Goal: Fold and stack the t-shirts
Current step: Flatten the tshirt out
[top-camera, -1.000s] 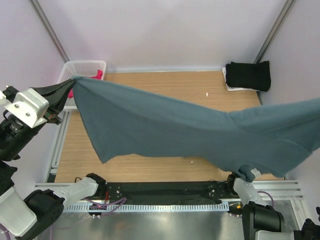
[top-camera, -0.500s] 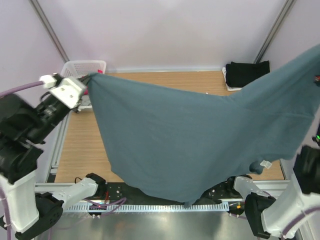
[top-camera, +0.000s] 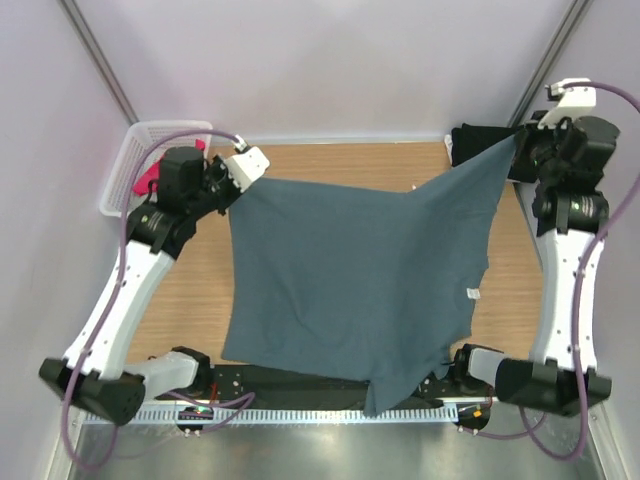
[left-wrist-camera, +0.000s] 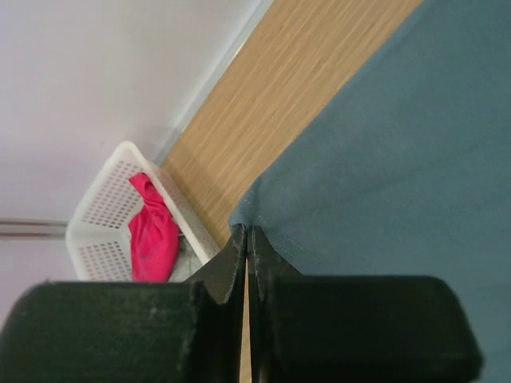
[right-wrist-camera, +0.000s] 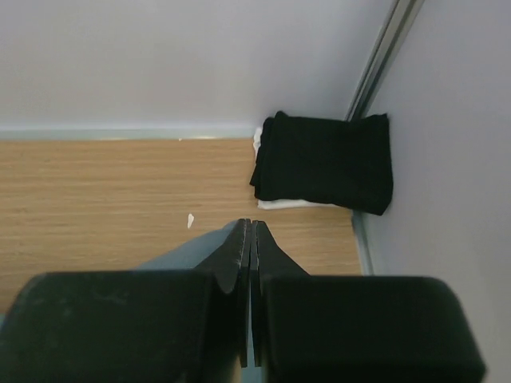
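Top external: the blue-grey shirt is spread unfolded over the counter, hem past the near edge. The left fingers and right fingers are clamped on its far corners. Beyond, the black shirt lies folded, and the pink shirt sits in the basket, not yet folded.

Desk viewed from high behind the arms, left claw and right claw viewed closely from wrists, blue-grey t-shirt shared throughout

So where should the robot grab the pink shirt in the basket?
Probably pinch the pink shirt at its bunched-up top, coming straight down from above. The white basket has walls around it, so jaws coming sideways would hit them.
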You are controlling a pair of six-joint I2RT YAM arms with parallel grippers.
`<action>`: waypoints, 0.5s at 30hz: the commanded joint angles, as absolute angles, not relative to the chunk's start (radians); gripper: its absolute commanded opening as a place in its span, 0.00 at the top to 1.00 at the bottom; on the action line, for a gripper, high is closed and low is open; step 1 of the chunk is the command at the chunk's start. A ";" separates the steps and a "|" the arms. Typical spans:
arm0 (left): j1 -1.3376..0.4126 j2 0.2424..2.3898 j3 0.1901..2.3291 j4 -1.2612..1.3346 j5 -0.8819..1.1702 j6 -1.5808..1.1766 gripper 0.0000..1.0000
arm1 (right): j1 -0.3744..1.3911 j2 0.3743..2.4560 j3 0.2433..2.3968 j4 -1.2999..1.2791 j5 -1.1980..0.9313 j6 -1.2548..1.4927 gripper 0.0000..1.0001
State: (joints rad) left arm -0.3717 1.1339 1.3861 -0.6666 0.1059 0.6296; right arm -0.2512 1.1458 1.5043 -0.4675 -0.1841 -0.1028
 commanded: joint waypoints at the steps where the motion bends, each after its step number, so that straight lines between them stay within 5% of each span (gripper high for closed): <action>1: -0.261 1.242 1.376 -0.454 0.167 0.624 1.00 | -0.229 1.266 1.502 -0.309 -0.196 -0.126 0.99; 9: -0.209 1.401 1.561 -0.370 0.189 0.571 1.00 | -0.189 1.483 1.764 -0.245 -0.141 -0.178 0.99; 15: -0.213 1.274 1.637 -0.451 0.196 0.457 1.00 | -0.190 1.355 1.824 -0.316 -0.153 -0.170 0.99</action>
